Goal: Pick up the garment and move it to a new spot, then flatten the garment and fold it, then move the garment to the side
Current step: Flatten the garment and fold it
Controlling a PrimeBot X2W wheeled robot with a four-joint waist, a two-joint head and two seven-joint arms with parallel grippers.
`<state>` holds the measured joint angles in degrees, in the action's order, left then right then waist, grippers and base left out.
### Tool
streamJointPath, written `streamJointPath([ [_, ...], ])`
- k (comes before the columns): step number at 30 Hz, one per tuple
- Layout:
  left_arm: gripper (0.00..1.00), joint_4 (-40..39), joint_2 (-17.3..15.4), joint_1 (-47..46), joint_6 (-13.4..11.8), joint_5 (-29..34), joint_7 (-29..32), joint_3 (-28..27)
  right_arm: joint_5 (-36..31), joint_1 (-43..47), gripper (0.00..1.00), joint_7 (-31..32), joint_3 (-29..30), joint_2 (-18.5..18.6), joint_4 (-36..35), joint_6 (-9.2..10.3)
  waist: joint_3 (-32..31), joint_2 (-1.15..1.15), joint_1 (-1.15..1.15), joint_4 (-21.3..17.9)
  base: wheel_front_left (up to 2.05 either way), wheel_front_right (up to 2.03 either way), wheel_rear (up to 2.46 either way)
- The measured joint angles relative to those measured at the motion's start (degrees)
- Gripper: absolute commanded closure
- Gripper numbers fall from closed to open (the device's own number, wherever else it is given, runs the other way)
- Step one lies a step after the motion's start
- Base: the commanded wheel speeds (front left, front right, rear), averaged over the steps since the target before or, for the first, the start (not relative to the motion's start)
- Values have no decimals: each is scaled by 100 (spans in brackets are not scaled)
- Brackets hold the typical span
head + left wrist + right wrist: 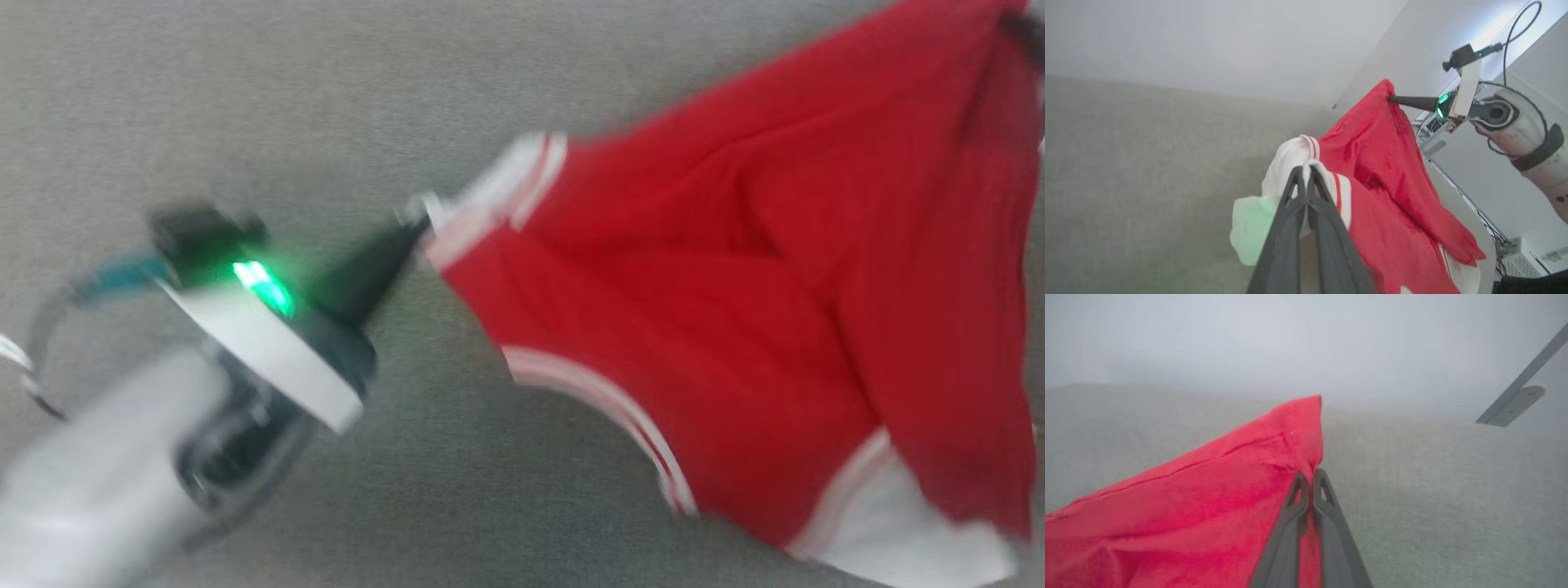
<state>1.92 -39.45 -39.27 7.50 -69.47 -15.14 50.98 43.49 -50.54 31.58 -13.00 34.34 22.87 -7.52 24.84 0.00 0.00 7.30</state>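
Over the grey cloth surface [245, 98] the red jersey [735, 286] hangs as a sagging span, its long axis running straight from one grip to the other (blur hides whether its lower white panel touches the cloth). The left gripper [415, 222] is pinched tight on a white-striped corner at its tips, the right gripper [1312, 477] clamped on a plain red edge at the far end. With each arm holding one end, carrying it probably needs both moving together.

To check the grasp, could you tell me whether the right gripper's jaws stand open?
No, the right gripper has its jaws shut on a red corner of the garment.
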Motion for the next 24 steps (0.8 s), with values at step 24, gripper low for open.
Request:
streamJointPath([
  [24,100,2232,353,-5158,8,-1762,130,-1381,-1945,-3854,100,-2424,1870,-1191,2360,-12,691,0,0,-739,0,0,0],
])
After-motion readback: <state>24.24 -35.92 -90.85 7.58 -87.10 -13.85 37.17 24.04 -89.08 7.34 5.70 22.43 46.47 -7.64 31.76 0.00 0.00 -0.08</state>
